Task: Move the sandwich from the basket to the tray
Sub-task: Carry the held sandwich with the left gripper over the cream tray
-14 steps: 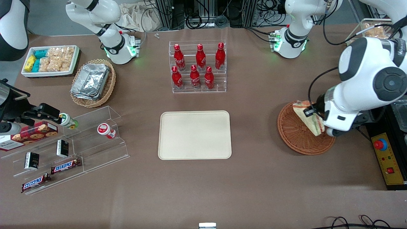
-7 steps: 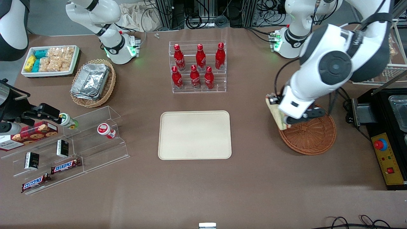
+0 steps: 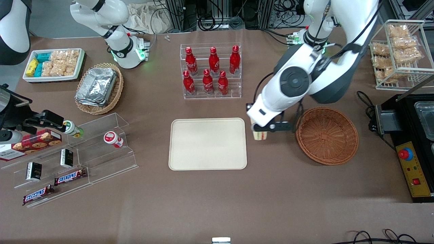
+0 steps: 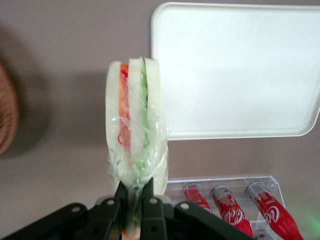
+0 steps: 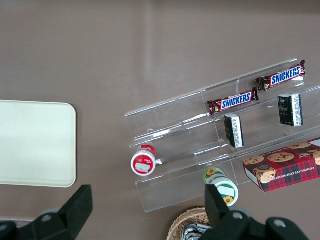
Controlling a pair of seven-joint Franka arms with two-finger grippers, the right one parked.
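In the front view, the left arm's gripper (image 3: 260,130) is hanging above the brown table (image 3: 288,189), in the strip between the flat cream-beige rectangular tray (image 3: 207,144) and the round reddish-brown wicker basket (image 3: 327,135). It is gripping the small triangular wedge sandwich of white bread in clear wrap (image 3: 260,135), which is hanging below the fingers just beside the tray's short edge toward the working arm's end. The basket is standing with nothing in it, so I am judging that the carrying step is under way and the putting-down is not yet done. The arm is hiding most of the sandwich here, so perhaps its lower tip is closer to the tray rim than it seems. The acrylic rack of red bottles (image 3: 212,71) is standing farther from the camera than the tray, apart from it.

In the left wrist view, the gripper (image 4: 134,196) is clenching the sandwich (image 4: 135,125) at one narrow end, with the bread slices and the green and orange-red layers standing on edge between the fingers (image 4: 147,192). This hold is probably keeping the layers pressed together. The tray (image 4: 235,75) is showing a wide bare surface, its rounded corner lying close by the sandwich; the basket (image 4: 6,117) is only peeking in.

In the right wrist view, only one end of the tray (image 5: 35,142) is appearing, with bare table around it.
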